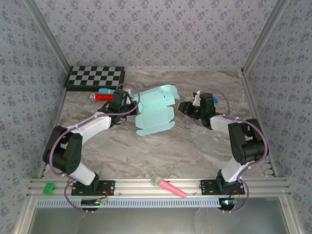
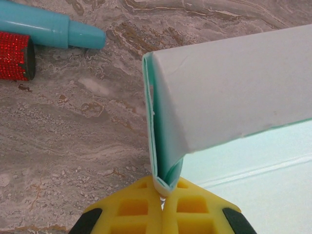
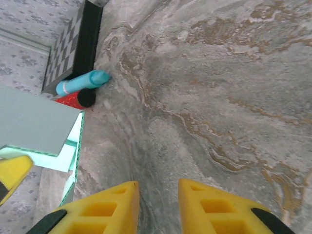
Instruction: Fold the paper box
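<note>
My left claw [image 2: 162,192] is pressed together on a folded edge of the paper box [image 1: 155,113]. Its yellow fingers [image 2: 131,207] pinch the thin card at the place where two layers meet. In the left wrist camera a pale grey flap rises from this fold and leans to the right, and the aqua face of the sheet lies flat under it.

In the top view the box is near the middle of the marbled surface [image 1: 195,146], a little toward the far side, between my two arms. It is only partly folded: one part is raised at the far end, and a flat panel with tabs lies nearer to me.

My right claw [image 3: 158,187] is spread a little. I see bare surface in the gap and nothing between the fingers. It is near the right side of the box and does not touch it.

Beyond the left claw, a blue marker [image 2: 48,29] and a red glitter tube [image 2: 14,56] lie close together, near a checkerboard [image 1: 95,78] in the far left corner. A pink toy microphone [image 1: 168,186] lies on the metal rail [image 1: 126,184] at the near edge, and a small green block [image 1: 48,187] sits at its left end.
</note>
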Controlling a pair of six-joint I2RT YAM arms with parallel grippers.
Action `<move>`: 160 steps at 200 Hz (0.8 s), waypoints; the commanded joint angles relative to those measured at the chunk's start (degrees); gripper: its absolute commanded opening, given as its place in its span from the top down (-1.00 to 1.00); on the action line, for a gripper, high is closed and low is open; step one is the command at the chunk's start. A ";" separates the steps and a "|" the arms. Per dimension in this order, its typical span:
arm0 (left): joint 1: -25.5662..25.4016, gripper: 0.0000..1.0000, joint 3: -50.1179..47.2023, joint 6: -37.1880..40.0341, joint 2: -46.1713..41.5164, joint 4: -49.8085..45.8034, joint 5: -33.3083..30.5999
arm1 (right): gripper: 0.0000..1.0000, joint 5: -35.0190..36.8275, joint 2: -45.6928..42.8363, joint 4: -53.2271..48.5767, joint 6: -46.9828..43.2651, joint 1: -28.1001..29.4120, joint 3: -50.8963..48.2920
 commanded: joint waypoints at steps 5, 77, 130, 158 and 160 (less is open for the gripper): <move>0.34 1.00 0.17 -1.55 -2.26 2.05 1.32 | 0.43 -1.53 1.71 8.52 5.07 0.77 -1.01; 0.33 1.00 0.15 -2.29 -1.76 2.23 1.32 | 0.33 -3.47 3.65 13.74 6.97 2.30 -0.79; 0.25 1.00 0.25 -1.42 -1.43 2.50 2.06 | 0.24 -5.25 4.65 13.61 6.11 2.90 0.77; 0.23 1.00 0.31 -0.81 -1.49 2.16 2.11 | 0.20 -5.55 4.95 13.30 5.43 3.52 1.72; 0.24 1.00 0.33 -0.80 -1.51 2.10 2.05 | 0.20 -5.47 4.91 13.16 5.33 3.53 1.75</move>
